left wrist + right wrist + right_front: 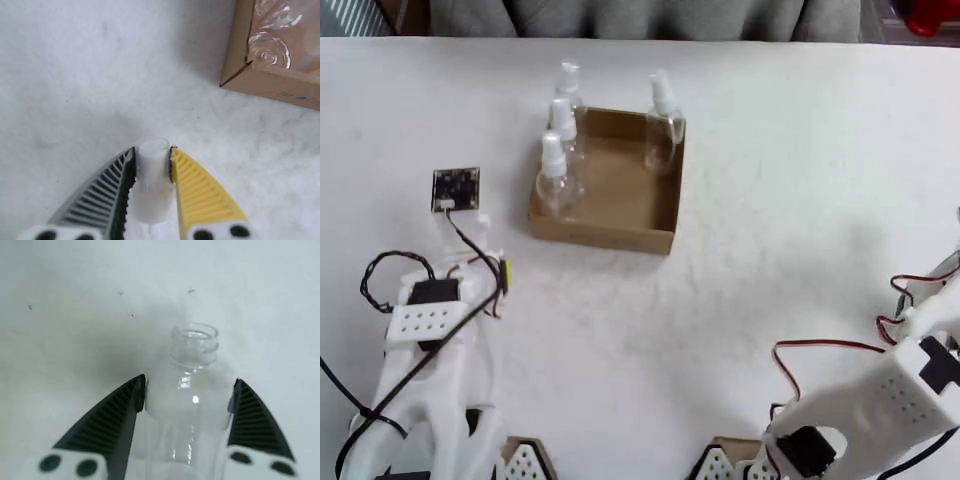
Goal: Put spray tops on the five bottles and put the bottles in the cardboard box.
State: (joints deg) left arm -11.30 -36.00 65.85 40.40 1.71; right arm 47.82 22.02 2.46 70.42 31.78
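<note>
- Nearest the left wrist lens, the left tool [151, 150] is gripping a white spray top [151, 185]. Its grey finger [100, 195] and yellow finger [200, 190] are pressing on either side, parted by just the cap's width.
- Beyond the cap, that view is showing me a corner of the cardboard box [260, 82] near the tool, with a bottle's clear base [267, 52] sitting inside against the wall.
- Through the right wrist lens, the right tool [189, 382] is clasping an uncapped bottle [195, 347]. Both black fingers are lying against its shoulders, and its open neck is pointing away from the camera over the white counter [75, 315].
- I am reading both grips from the wrist views, while the high view is giving me the layout.
- From above, the box is sitting mid-counter towards the far edge. The left arm [420, 330] and right arm [880, 400] are well apart from each other at the near edge.
- Four capped bottles are standing upright at the box. A front one [555, 180], a middle one [562, 125] and a rear one [568, 85] are lining its left-hand wall, and a fourth [662, 130] is at the far right corner.
- I cannot tell whether the rear one is inside the box or just behind it.
- Just beside the box, the small black board [455, 188] is the left arm's wrist camera, with a wire running back along the arm.
</note>
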